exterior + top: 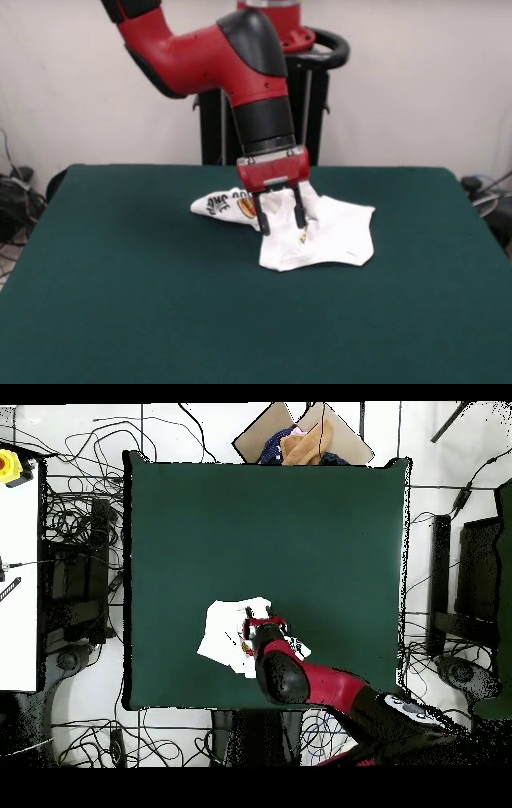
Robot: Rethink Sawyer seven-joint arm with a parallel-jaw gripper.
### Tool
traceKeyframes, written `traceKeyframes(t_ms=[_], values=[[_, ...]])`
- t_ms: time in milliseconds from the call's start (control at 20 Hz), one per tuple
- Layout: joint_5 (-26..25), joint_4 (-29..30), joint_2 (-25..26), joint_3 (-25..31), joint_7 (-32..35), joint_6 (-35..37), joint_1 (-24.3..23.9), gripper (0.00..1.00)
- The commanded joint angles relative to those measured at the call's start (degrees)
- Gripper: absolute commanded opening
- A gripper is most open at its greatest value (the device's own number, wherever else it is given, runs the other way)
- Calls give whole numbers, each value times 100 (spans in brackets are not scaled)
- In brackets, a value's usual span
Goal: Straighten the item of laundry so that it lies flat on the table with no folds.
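Observation:
The item of laundry point(340, 232) is a white T-shirt that lies crumpled on the green table point(120, 280), a little past its middle towards the robot. A bunched part with black lettering and a red-orange print point(222, 203) sticks out to the left. The gripper point(283, 227) points down over the shirt's raised middle, open, its two black fingers point(262, 218) standing astride the cloth. In the overhead view the shirt point(225, 636) lies near the table's point(250, 514) lower edge, and the gripper point(251, 627) and arm cover its right part.
The robot's black pedestal point(314, 96) stands behind the table's far edge. In the overhead view a cardboard box with clothes point(300, 439) sits beyond the table's top edge. Cables lie on the floor all around, and a white bench point(18, 564) stands at the left.

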Motion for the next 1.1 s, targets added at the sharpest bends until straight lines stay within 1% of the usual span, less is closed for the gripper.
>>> traceKeyframes(t_ms=[50, 100, 250, 450, 600, 700, 850, 950, 1000, 1050, 1100], values=[[400, -979, 642, -938, 650, 937, 589, 100], [363, -1058, 748, -1073, 684, 903, 693, 100], [106, -1215, 1095, -1118, 761, 783, 716, 100], [-206, -1453, 1707, -874, 735, 699, 712, 100], [-386, -1633, 2057, -710, 686, 784, 707, 100], [-359, -1692, 2166, -774, 812, 565, 847, 100], [-51, -1712, 2180, -1100, 1062, 10, 1228, 100], [317, -1652, 2083, -1418, 1119, -240, 1576, 100], [501, -1622, 2035, -1577, 1148, -366, 1749, 0], [760, -1548, 1917, -1784, 1151, -401, 1936, 0], [891, -1388, 1687, -1976, 1102, -420, 2035, 0]])
